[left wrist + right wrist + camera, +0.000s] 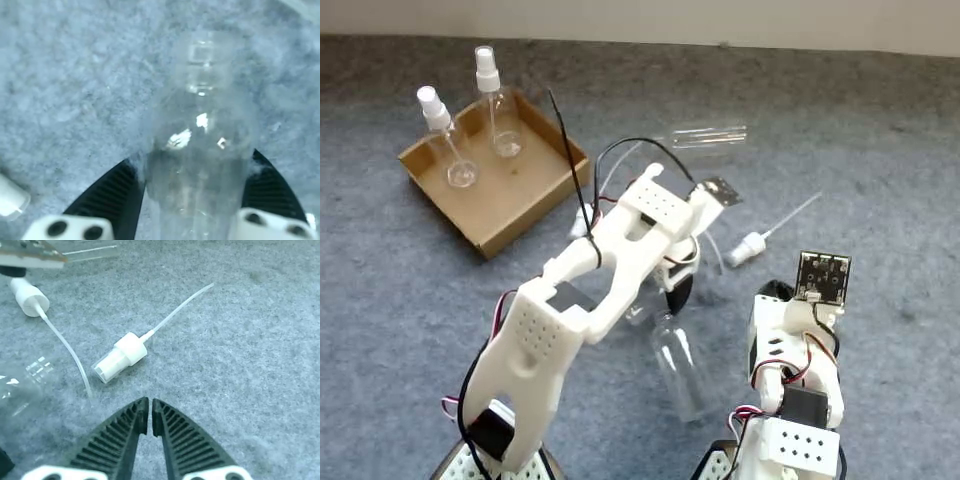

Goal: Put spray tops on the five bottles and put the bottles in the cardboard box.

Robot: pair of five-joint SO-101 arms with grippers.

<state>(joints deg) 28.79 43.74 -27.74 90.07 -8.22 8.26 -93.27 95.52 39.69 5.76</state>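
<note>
A clear capless bottle (200,150) lies on the grey carpet, and my left gripper (195,167) is part open around its body, one black finger (117,187) on each side. In the high view this bottle (682,375) lies mid-table under the left gripper (672,298). My right gripper (150,407) is shut and empty, a little short of a loose spray top (120,357) with a long tube; the high view shows that spray top (750,247) beyond the right gripper (772,295). A second spray top (27,297) lies further off. The cardboard box (535,205) holds two capped upright bottles (500,110).
Another clear bottle (710,135) lies on its side at the back of the carpet. The left arm stretches across the middle, between the box and the loose spray tops. Open carpet lies to the right and at the front left.
</note>
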